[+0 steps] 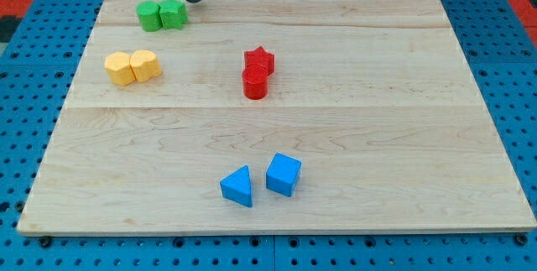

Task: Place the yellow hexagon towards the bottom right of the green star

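Observation:
Two yellow blocks touch at the view's left. The left one looks like the yellow hexagon; the right one has a softer, heart-like outline. Two green blocks touch near the top left. The right one (pixel 174 13) looks like the green star, the left one (pixel 149 16) is rounder. The hexagon lies below the star and a little to its left, a clear gap apart. My tip (pixel 194 0) stands at the board's top edge, just up and right of the green star, close to it; I cannot tell if they touch.
A red star (pixel 260 57) sits against a red cylinder (pixel 255 84) near the board's middle. A blue triangle (pixel 237 186) and a blue cube (pixel 284 174) lie side by side at the lower middle. The wooden board (pixel 403 137) rests on a blue pegboard.

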